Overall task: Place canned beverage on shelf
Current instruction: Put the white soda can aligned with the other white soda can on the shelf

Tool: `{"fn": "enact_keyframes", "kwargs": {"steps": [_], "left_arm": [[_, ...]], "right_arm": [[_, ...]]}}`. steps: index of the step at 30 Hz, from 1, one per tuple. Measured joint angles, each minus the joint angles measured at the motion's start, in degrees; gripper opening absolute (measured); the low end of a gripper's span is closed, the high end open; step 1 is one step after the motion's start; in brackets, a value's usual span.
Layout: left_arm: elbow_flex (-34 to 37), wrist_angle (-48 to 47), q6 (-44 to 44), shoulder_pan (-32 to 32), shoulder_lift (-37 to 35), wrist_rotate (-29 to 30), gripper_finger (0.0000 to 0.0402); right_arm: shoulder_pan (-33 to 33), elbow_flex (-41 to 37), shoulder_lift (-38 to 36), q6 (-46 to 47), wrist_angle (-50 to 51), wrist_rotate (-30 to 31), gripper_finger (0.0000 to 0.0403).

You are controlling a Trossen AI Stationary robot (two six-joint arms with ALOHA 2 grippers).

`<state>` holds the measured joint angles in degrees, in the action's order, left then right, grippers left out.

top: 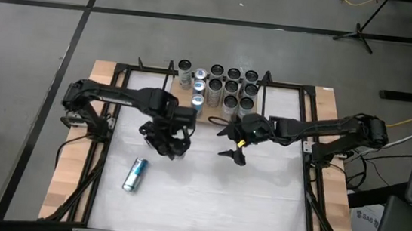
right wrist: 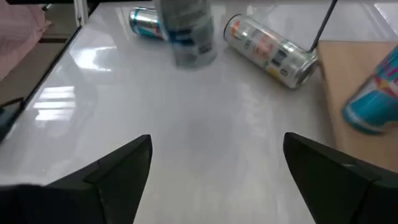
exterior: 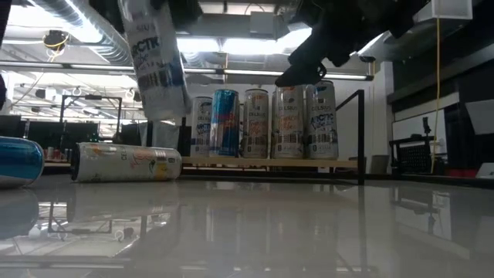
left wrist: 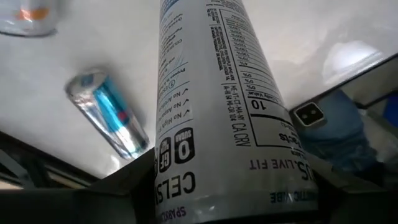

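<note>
Left wrist view: left pincer (left wrist: 217,186) pinches a white Celsius can (left wrist: 217,93), lifted clear of the desk (top: 207,184) near the shelf (top: 207,116) holding upright cans. Right pincer (right wrist: 217,168) hangs spread and empty beside it. A blue can (top: 135,174) lies on the desk.

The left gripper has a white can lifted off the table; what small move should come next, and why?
Probably carry the white can toward the shelf, keeping it raised. The left gripper holds it tilted, clear of the table, while the shelf's standing cans lie farther back. The right gripper hangs open nearby, holding nothing.
</note>
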<state>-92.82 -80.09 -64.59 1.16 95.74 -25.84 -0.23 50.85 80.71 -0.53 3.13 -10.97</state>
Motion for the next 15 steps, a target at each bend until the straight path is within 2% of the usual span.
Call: {"fn": "enact_keyframes", "kwargs": {"steps": [7, 15], "left_arm": [[4.5, 0.3, 1.5, -3.2, 3.4, -8.8, 0.0247], [10.9, 4.5, 2.1, -4.3, 5.3, -11.2, 0.0247]], "right_arm": [[-1.4, 0.0, 0.0, -3.0, -0.1, 0.5, 0.0351], [-1.3, 0.0, 0.0, -4.5, -0.1, 1.5, 0.0351]]}}
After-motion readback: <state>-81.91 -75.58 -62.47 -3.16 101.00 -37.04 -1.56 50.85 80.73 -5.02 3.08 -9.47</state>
